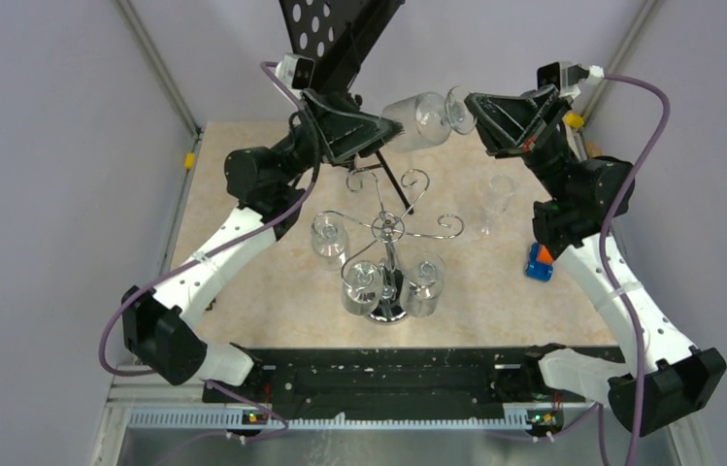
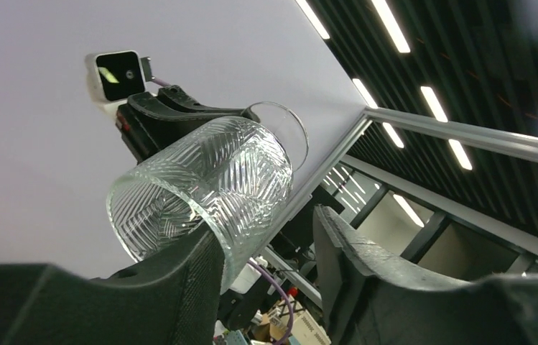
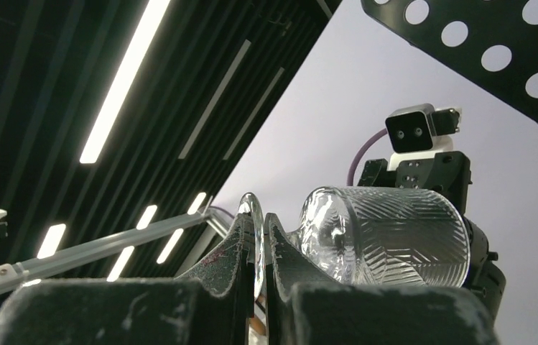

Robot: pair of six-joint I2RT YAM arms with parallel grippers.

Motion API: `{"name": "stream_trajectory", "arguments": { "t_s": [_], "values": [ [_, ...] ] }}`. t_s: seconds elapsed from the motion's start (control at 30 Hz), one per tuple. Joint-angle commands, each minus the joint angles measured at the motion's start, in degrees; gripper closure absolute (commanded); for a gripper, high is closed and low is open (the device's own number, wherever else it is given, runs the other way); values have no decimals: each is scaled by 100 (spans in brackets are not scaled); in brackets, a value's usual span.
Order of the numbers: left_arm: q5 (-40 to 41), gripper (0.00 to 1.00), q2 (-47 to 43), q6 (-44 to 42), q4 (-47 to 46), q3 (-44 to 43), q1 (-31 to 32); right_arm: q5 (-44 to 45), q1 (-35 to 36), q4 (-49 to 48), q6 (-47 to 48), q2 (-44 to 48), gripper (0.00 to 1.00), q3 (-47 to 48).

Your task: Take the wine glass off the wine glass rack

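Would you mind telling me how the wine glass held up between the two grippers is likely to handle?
Probably fragile: the wine glass is thin and clear, pinched by its foot in the right gripper. Likely slippery too, being glass. Its round bowl lies sideways, so it would probably roll if set down.

Beige table (image 1: 281, 291), wine glass rack (image 1: 388, 313) (chrome), upright glass (image 1: 498, 202), blue block (image 1: 539, 264)

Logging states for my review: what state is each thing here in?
wine glass: off the rack, sideways in the air.
right claw: shut on the wine glass's foot.
left claw: open around the bowl.
wine glass rack: upright, three other glasses hanging on it.
loose glass: standing on the table, apart from the rack.
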State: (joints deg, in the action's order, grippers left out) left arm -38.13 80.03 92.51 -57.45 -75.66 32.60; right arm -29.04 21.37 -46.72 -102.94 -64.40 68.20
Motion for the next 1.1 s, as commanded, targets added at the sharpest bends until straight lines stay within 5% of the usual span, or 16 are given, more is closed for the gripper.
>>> {"name": "stream_trajectory", "arguments": {
  "t_s": [0.0, 0.23, 0.53, 0.57, 0.7, 0.77, 0.9, 1.07],
  "values": [
    [-252, 52, 22, 277, -974, -395, 108, 295, 70, -560, -214, -21, 100, -196],
    [-420, 66, 61, 267, -1080, -468, 120, 349, 70, -802, -403, -102, 100, -376],
    [-497, 100, -18, -115, -761, -512, 120, 296, 70, -542, -318, -71, 100, -436],
    [-514, 100, -36, -192, -722, -509, 117, 286, 70, -417, -255, -43, 97, -451],
    [-520, 100, -256, -807, -174, -451, 118, 347, 70, 144, 393, 151, 50, -521],
    [-471, 100, -445, -1385, 394, -436, 99, 388, 70, 655, 916, 281, 36, -457],
    [-165, 100, -899, -3066, 2091, -534, 76, 739, 66, 1800, 1944, 602, 25, -396],
    [595, 100, -1428, -4732, 4016, -776, 77, 1426, 70, 3127, 2870, 1010, 24, -381]
  ]
}}
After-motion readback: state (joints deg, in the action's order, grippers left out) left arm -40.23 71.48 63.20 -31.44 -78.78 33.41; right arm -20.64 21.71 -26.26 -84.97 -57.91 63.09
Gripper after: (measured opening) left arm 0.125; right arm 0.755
